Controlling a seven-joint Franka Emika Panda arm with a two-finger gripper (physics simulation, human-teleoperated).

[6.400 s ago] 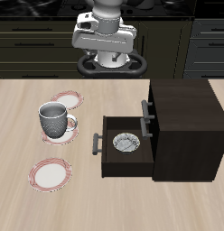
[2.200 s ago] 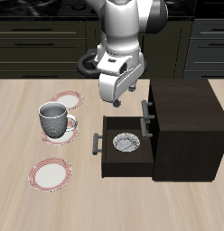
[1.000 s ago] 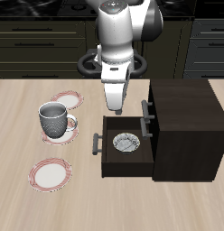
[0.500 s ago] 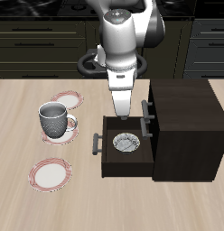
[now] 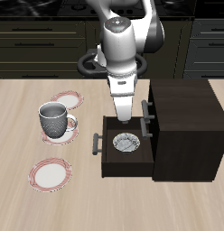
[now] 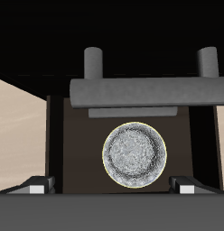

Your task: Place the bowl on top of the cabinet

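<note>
The bowl (image 5: 126, 143), small, grey-white and speckled inside, lies in the open drawer (image 5: 109, 159) of the dark cabinet (image 5: 184, 122). In the wrist view the bowl (image 6: 134, 155) sits centred on the drawer floor, with a grey bar handle (image 6: 145, 92) beyond it. My gripper (image 5: 123, 123) hangs straight down just above the back part of the drawer, over the bowl. It is open and empty. Its two fingertips (image 6: 37, 188) show wide apart on either side of the bowl, and the gripper (image 6: 112, 187) does not touch it. The cabinet's flat top (image 5: 182, 88) is bare.
A grey mug (image 5: 53, 120) stands on a red-rimmed plate beside the cabinet. One red-rimmed plate (image 5: 66, 99) lies behind the mug and another (image 5: 51, 173) nearer the table's front edge. The open drawer's handle (image 5: 96, 143) juts toward the mug. A shut drawer's handle (image 5: 146, 110) is just beside my gripper.
The arm has swung from high at the back down over the open drawer. In the last half second it lowered only slightly toward the bowl. The bowl has not moved.
</note>
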